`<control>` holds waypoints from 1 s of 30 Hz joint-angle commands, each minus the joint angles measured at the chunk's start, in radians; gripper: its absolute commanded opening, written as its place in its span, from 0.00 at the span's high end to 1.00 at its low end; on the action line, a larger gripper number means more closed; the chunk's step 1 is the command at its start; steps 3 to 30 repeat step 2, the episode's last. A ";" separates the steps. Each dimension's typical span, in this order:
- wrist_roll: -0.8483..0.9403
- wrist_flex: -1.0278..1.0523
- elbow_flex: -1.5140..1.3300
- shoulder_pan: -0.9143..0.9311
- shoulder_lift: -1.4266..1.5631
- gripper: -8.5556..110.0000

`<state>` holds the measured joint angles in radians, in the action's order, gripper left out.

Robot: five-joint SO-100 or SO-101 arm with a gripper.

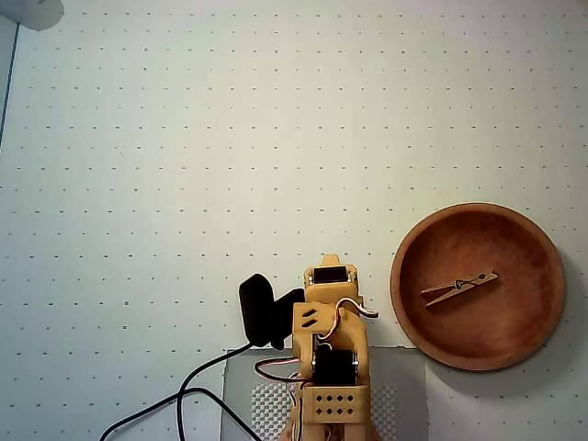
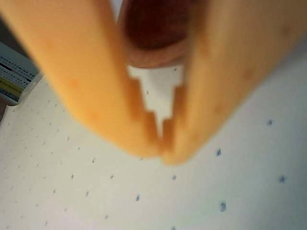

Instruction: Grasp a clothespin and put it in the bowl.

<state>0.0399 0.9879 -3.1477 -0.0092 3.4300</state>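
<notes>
Light-tan wooden spring clothespin [image 1: 459,289] already lies inside the round reddish-brown wooden bowl [image 1: 418,317], near the dotted white table's [image 1: 184,165] right edge. You've nothing left to grasp; just park clear of the rim. Yellow gripper [image 2: 163,143] has its fingertips together, empty, in the wrist view. Arm's folded back over its base at the bottom edge.

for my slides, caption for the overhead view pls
Clothespin lies inside the wooden bowl; the arm is folded beside it.
</notes>
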 commanded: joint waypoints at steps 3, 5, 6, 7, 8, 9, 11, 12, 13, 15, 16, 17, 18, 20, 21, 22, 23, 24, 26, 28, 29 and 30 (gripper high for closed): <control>-0.006 -0.003 0.021 0.006 0.015 0.96; -0.006 -0.003 0.021 0.006 0.015 0.96; -0.006 -0.003 0.021 0.006 0.015 0.96; -0.006 -0.003 0.021 0.006 0.015 0.96; -0.006 -0.003 0.021 0.006 0.015 0.96; -0.006 -0.003 0.021 0.006 0.015 0.96; -0.006 -0.003 0.021 0.006 0.015 0.96; -0.006 -0.003 0.021 0.006 0.015 0.96; -0.006 -0.003 0.021 0.006 0.015 0.96; -0.006 -0.003 0.021 0.006 0.015 0.96; -0.006 -0.003 0.021 0.006 0.015 0.96; -0.006 -0.003 0.021 0.006 0.015 0.96; -0.006 -0.003 0.021 0.006 0.015 0.96; -0.006 -0.003 0.021 0.006 0.015 0.96; -0.006 -0.003 0.021 0.006 0.015 0.96; -0.006 -0.003 0.021 0.006 0.015 0.96; -0.006 -0.003 0.021 0.006 0.015 0.96; -0.006 -0.003 0.021 0.006 0.015 0.96; -0.006 -0.003 0.021 0.006 0.015 0.96; -0.006 -0.003 0.021 0.006 0.015 0.96; -0.006 -0.003 0.021 0.006 0.015 0.96; -0.006 -0.003 0.021 0.006 0.015 0.96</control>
